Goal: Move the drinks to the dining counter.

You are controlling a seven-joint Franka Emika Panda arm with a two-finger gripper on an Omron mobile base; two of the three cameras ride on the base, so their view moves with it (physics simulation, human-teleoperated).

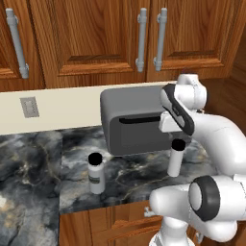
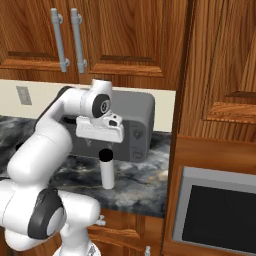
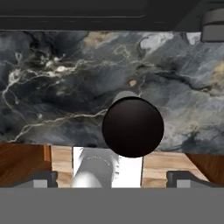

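Nearest you, the slim bottle [image 1: 175, 159] stands upright on the marbled worktop [image 1: 33, 163] close to its front edge. Your gripper [image 3: 112, 180] hangs right above its black cap, jaws spread wide, holding nothing. The labelled bottle [image 1: 96, 173] stands well apart, and beyond sits the grey toaster oven [image 1: 132, 120]

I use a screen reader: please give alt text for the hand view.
Seen from straight above, a slim bottle with a black cap stands on a dark marbled worktop, right of centre and beyond the fingertips of the open gripper. Wooden cabinet fronts lie below the worktop's edge.
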